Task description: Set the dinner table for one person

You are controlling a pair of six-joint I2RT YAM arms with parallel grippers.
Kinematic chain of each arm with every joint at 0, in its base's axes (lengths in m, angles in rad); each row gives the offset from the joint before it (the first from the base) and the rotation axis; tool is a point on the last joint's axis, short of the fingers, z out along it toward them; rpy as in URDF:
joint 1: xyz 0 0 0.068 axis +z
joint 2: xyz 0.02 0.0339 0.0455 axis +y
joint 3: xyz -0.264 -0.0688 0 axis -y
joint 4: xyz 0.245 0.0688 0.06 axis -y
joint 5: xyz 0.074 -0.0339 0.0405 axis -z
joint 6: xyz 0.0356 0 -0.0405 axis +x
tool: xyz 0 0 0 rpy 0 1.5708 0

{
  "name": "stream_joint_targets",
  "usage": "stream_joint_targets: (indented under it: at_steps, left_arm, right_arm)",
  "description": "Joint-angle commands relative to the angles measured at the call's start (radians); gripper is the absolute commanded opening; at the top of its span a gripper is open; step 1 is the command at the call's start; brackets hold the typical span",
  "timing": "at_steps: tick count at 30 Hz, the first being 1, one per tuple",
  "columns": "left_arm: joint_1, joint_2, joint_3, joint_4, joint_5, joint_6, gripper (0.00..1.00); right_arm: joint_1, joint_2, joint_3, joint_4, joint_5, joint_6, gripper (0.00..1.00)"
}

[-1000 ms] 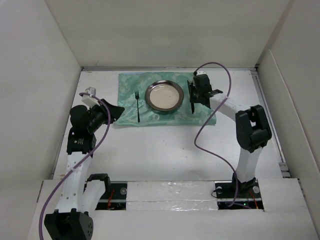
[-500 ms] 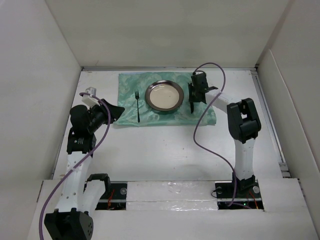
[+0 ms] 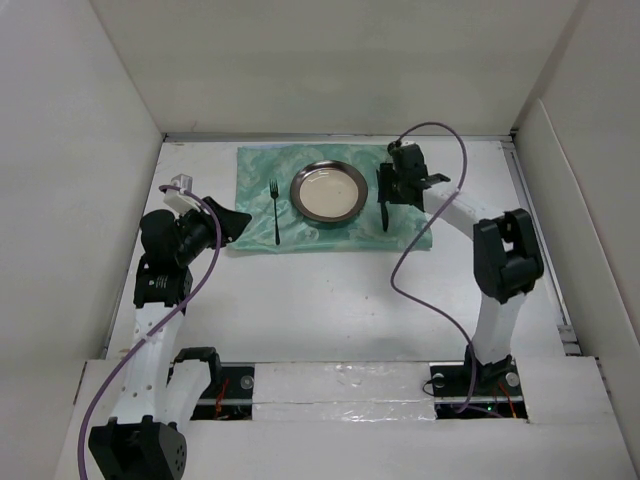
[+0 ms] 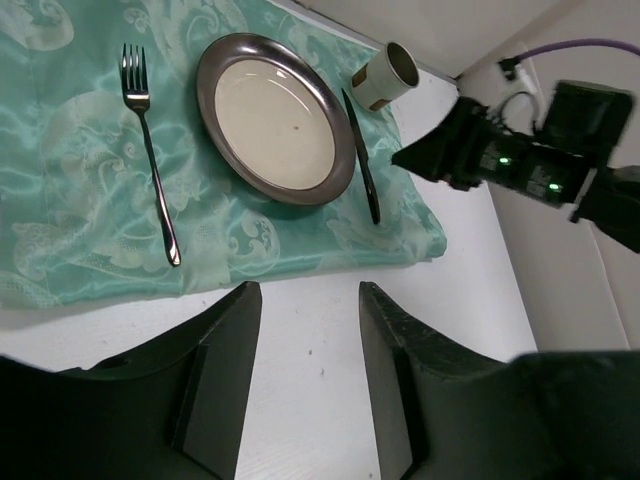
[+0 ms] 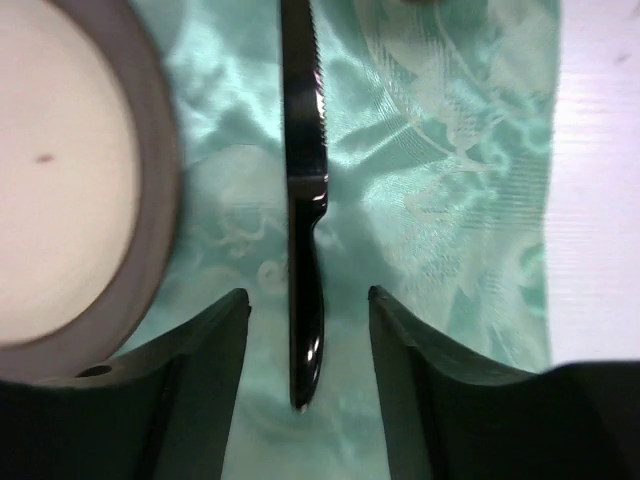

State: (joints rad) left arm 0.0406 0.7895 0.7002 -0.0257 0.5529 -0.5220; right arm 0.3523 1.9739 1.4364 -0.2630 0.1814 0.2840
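The dinner table (image 3: 330,300) is the white surface. On it lies a green mat (image 3: 255,165) with a metal plate (image 3: 328,191), a fork (image 3: 274,212) to its left and a black knife (image 3: 384,218) to its right. My right gripper (image 3: 385,195) is open above the knife. In the right wrist view the knife (image 5: 303,200) lies flat on the mat between the spread fingers of the right gripper (image 5: 308,310), untouched. My left gripper (image 3: 235,222) is open and empty at the mat's near left corner. A paper cup (image 4: 385,75) lies past the knife.
White walls enclose the table on three sides. The right arm's purple cable (image 3: 405,260) loops over the table near the mat's right corner. In the left wrist view the left gripper (image 4: 310,300) hangs over bare white table just before the mat's near edge (image 4: 230,275).
The right arm's elbow swung left and then back right, while its gripper stayed over the knife. The knife still lies on the mat. The left arm has not moved.
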Motion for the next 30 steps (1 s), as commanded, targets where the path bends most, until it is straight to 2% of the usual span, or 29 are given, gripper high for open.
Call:
stream_joint_targets:
  at_steps: [1, 6, 8, 9, 10, 11, 12, 13, 14, 16, 17, 23, 27, 30]
  left_arm:
    - [0.002, -0.013, 0.01, 0.049, 0.007, 0.007, 0.41]
    - [0.002, -0.021, 0.016, 0.041, -0.004, 0.016, 0.47]
    - [0.002, -0.03, 0.018, 0.047, -0.007, 0.019, 0.49]
    - [0.002, -0.036, 0.021, 0.05, -0.008, 0.019, 0.51]
    - [0.002, -0.039, 0.022, 0.053, -0.01, 0.011, 0.51]
    - [0.002, -0.045, 0.025, 0.058, -0.011, 0.001, 0.52]
    - [0.002, -0.067, 0.027, 0.087, -0.008, -0.013, 0.54]
    - [0.002, -0.081, 0.028, 0.105, -0.002, -0.033, 0.56]
    - [0.002, -0.122, 0.062, 0.133, 0.007, -0.086, 0.59]
    - [0.002, -0.144, 0.106, 0.13, 0.008, -0.091, 0.6]
    - [0.002, -0.163, 0.157, 0.112, -0.005, -0.092, 0.61]
    - [-0.016, -0.205, 0.274, 0.029, -0.062, -0.035, 0.61]
    - [-0.036, -0.243, 0.203, 0.018, -0.088, -0.026, 0.6]
    - [-0.036, -0.254, 0.11, 0.066, -0.1, -0.053, 0.62]
  right_arm:
    - [0.02, -0.199, -0.036, 0.042, -0.002, -0.003, 0.61]
    - [0.069, -0.545, -0.154, 0.083, 0.01, 0.01, 0.75]
    - [0.094, -0.683, -0.248, 0.116, 0.123, 0.03, 0.77]
    - [0.117, -0.839, -0.289, 0.17, 0.151, 0.04, 0.88]
    - [0.117, -0.919, -0.324, 0.2, 0.173, 0.04, 1.0]
    - [0.128, -0.996, -0.397, 0.238, 0.174, 0.04, 1.0]
    - [0.128, -1.137, -0.424, 0.289, 0.182, 0.037, 1.0]
    - [0.128, -1.2, -0.444, 0.294, 0.188, 0.037, 1.0]
    - [0.128, -1.366, -0.49, 0.3, 0.217, 0.04, 1.0]
    - [0.128, -1.412, -0.513, 0.298, 0.219, 0.049, 1.0]
    - [0.128, -1.517, -0.522, 0.272, 0.231, 0.05, 1.0]
    - [0.128, -1.644, -0.566, 0.166, 0.351, 0.08, 1.0]
    - [0.128, -1.682, -0.619, 0.156, 0.359, 0.115, 1.0]
    - [0.128, -1.637, -0.628, 0.165, 0.317, 0.129, 1.0]
